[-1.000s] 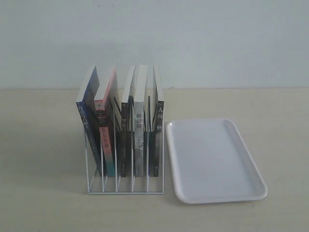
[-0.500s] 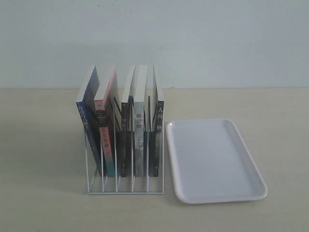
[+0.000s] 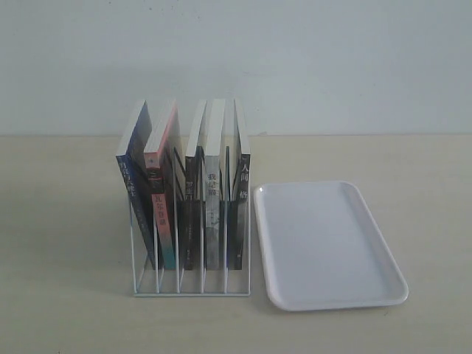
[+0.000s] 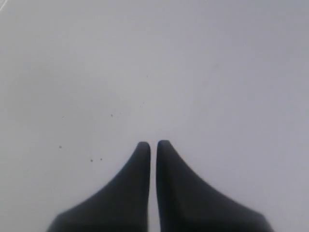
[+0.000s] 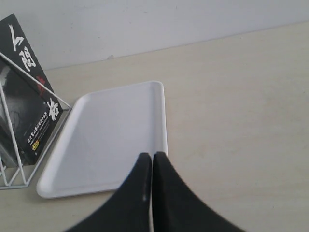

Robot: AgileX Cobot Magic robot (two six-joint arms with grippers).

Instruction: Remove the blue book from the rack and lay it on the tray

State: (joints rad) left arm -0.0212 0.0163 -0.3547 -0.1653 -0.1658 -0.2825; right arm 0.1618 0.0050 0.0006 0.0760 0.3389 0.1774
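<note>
L pincer point(image 4: 153, 143): shut, dark fingertips point(image 4: 141, 162) w/ only a hairline slit between, nothing held; faces a plain pale surface point(image 4: 193, 72) w/ a few dark specks.

On pale table point(image 3: 66, 243), in front of white wall point(image 3: 332, 66): rack point(image 3: 192, 294), white wire, upright, five slots, a book in each.

Leftmost slot: blue book point(image 3: 133, 199), dark blue spine to the front, top tilted left against rack's outer wire, bottom down in the slot, not yet taken out.

Next slot: pink-red-spined book point(image 3: 161, 214), tilted left likewise, close beside the blue one.

Then three books point(image 3: 212, 221), nearly upright: the middle one light-grey-spined w/ dark characters, the other two black-spined w/ white characters.

Just right of rack: tray point(image 3: 324, 243), white, rounded corners, low rim, flat on table, long side along rack's side; touching or just apart: can't tell.

R pincer point(image 5: 152, 155): shut as well, tips pressed together, nothing held; height over tray: can't tell. In the right wrist view, at the margin: end book point(image 5: 29, 111), black cover w/ white characters, behind the wire.
</note>
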